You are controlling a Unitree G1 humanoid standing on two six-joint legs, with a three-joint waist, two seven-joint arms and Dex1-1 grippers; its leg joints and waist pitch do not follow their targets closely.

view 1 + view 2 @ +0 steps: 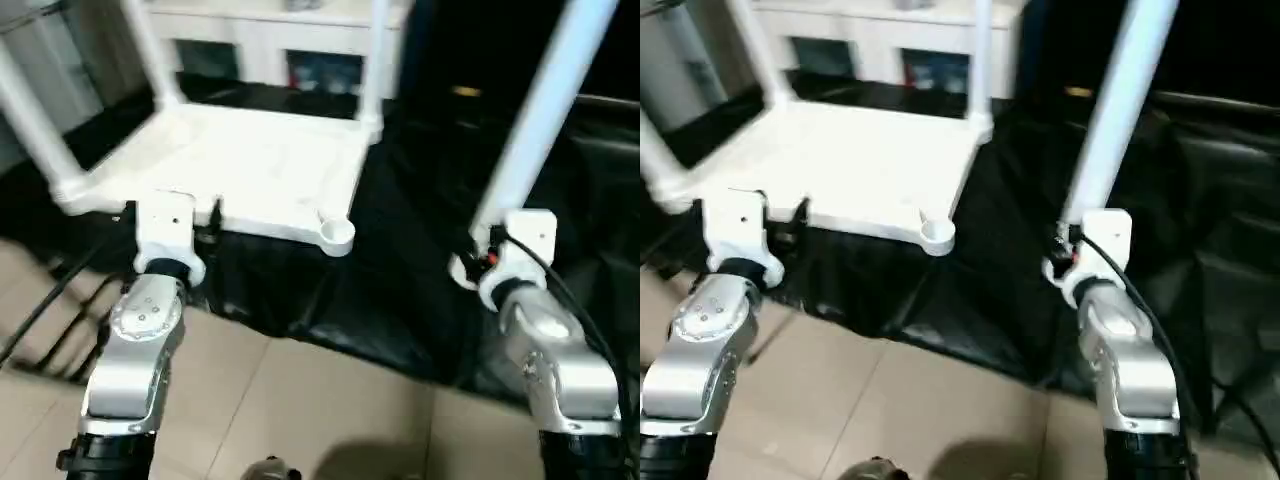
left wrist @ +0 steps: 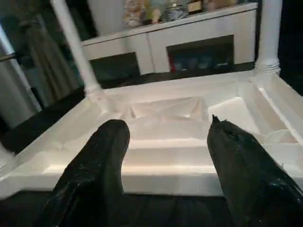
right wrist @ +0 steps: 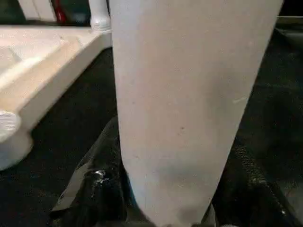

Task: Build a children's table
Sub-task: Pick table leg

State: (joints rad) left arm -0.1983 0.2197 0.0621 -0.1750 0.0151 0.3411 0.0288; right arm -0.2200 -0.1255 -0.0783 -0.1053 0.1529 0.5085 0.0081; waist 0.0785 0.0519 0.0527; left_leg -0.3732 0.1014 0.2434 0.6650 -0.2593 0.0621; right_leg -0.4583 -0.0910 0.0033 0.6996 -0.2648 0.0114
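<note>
The white table top (image 1: pixel 250 160) lies underside up on the black-draped table, its ribs showing (image 2: pixel 165 111). Three white legs stand in its sockets: near left (image 1: pixel 30 120), far left (image 1: pixel 150 50) and far right (image 1: pixel 375 50). The near right corner socket (image 1: pixel 337 233) holds nothing. My left gripper (image 1: pixel 172 212) is open at the top's near edge, with its black fingers (image 2: pixel 94 165) spread in front of the rim. My right gripper (image 1: pixel 487 255) is shut on the fourth leg (image 1: pixel 545 110), which rises tilted to the right of the top, apart from it.
A white cabinet with glass doors (image 1: pixel 270 50) stands behind the table. The black drape (image 1: pixel 400 290) hangs over the near edge down to a tiled floor (image 1: pixel 300 400). A dark frame with bars stands over the floor at the left.
</note>
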